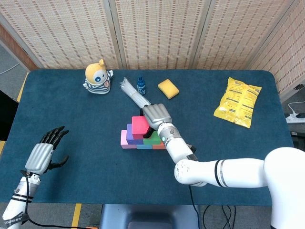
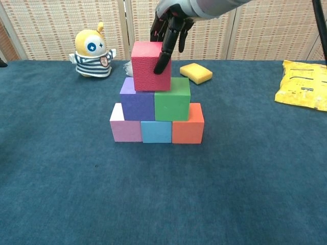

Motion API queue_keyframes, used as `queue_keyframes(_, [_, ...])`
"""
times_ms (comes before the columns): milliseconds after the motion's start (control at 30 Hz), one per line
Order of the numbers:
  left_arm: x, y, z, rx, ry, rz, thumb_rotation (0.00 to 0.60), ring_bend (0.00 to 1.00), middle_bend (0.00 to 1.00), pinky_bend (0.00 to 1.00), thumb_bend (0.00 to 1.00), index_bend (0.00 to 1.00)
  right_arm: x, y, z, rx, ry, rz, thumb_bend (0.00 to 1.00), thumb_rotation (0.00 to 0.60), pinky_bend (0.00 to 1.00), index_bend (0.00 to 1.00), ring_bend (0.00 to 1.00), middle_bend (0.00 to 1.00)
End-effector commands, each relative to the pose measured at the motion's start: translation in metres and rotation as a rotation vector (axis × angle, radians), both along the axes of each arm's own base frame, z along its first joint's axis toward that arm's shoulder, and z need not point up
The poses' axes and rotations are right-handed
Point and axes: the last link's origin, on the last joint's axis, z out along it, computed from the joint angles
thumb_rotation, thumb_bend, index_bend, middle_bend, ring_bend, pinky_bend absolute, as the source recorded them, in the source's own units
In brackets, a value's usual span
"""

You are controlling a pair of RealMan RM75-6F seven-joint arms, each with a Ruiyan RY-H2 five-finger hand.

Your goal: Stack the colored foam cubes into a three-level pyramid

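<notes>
On the blue table (image 1: pixel 71 114) the yellow snack bag (image 1: pixel 238 101) bears unreadable print, the right hand (image 2: pixel 169 20) pinches the red cube (image 2: pixel 150 66) atop the purple cube (image 2: pixel 137 99) and green cube (image 2: pixel 172 99), and the left hand (image 1: pixel 42 153) hovers, fingers spread.

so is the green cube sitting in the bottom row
No, the green cube sits in the middle row beside the purple cube, above the orange cube.

Blue table (image 1: pixel 71 119) — cubes (image 2: pixel 156 130), toy (image 1: pixel 97 77), snack bag (image 1: pixel 237 100)
</notes>
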Motion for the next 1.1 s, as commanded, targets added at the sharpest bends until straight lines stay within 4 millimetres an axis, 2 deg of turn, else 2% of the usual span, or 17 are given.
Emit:
queue_keyframes(33, [0.0, 0.0, 0.0, -0.002, -0.002, 0.0, 0.6, 0.0, 0.02, 0.09, 0.34, 0.11, 0.002, 0.001, -0.002, -0.006, 0.005, -0.001, 0.26, 0.6, 0.39, 0.55, 0.33, 0.34])
queue_keyframes(400, [-0.003, 0.0, -0.001, -0.007, -0.008, 0.004, 0.6, 0.0, 0.02, 0.09, 0.34, 0.11, 0.012, 0.007, -0.005, -0.026, 0.021, 0.002, 0.26, 0.6, 0.39, 0.54, 0.33, 0.34])
queue_keyframes(1100, [-0.008, 0.0, -0.004, -0.014, -0.016, 0.009, 0.6, 0.0, 0.01, 0.09, 0.33, 0.11, 0.011, 0.009, -0.012, -0.046, 0.047, -0.024, 0.26, 0.6, 0.39, 0.52, 0.33, 0.34])
